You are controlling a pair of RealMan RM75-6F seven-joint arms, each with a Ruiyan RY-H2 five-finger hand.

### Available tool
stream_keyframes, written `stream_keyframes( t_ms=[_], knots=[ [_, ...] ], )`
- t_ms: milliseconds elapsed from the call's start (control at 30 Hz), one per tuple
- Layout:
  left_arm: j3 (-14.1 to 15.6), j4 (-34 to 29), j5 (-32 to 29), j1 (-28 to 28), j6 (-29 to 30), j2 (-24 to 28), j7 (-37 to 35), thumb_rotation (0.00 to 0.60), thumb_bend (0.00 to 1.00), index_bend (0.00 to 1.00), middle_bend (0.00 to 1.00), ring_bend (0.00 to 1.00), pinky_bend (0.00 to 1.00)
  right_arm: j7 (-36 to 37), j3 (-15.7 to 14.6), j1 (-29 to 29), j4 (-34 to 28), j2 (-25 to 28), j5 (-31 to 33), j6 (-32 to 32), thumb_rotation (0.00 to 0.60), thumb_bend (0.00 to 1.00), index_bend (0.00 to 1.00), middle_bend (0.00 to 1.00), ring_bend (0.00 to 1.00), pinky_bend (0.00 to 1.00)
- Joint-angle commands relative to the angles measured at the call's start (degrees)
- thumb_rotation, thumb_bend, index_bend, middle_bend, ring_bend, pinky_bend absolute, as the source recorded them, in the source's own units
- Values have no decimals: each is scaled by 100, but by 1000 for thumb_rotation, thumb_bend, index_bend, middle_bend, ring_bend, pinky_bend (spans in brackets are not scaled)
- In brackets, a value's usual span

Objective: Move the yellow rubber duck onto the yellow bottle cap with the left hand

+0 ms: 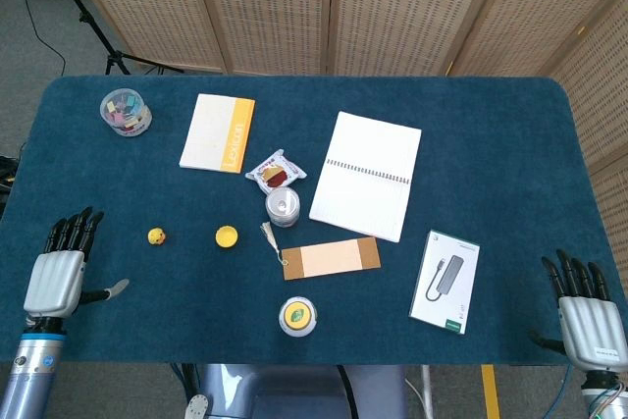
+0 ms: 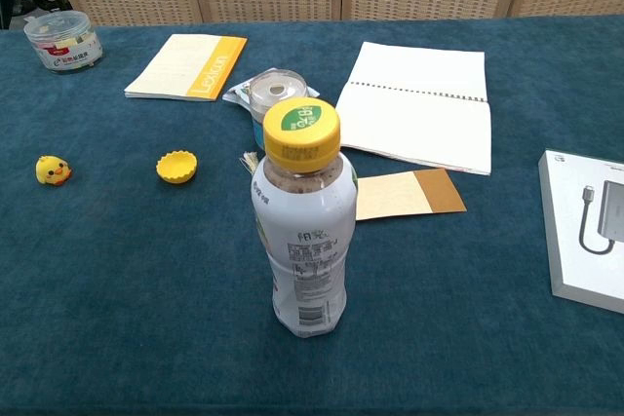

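Note:
A small yellow rubber duck sits on the blue table cloth at the left. The yellow bottle cap lies upturned a short way to its right, apart from it. My left hand is held above the table's left front edge, fingers extended and apart, holding nothing, well left of the duck. Above the right front edge my right hand is held with fingers spread and nothing in it. Neither hand shows in the chest view.
A capped bottle stands at the front centre. Behind it are a can, a snack packet, a brown card, a yellow-edged booklet, a spiral notebook, a boxed hub and a clip tub.

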Motion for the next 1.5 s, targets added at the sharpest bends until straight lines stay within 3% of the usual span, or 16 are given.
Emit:
stream_keyframes(
  t_ms=[33,1100,1500],
  knots=[
    [0,4,1,2,3,-2,6,438,0,0,0,0,0,-1,-2,0,-2,1,-3,0,600,0,0,0,0,0],
    [0,18,-24,-25,-72,-33,36,439,0,0,0,0,0,14,2,-35,-25,25,-57,92,600,0,0,0,0,0],
    [-128,42,-492,-209,-518,68,130,439,0,0,0,0,0,16,22,-36,-28,30,-6,89,600,0,0,0,0,0]
  ],
)
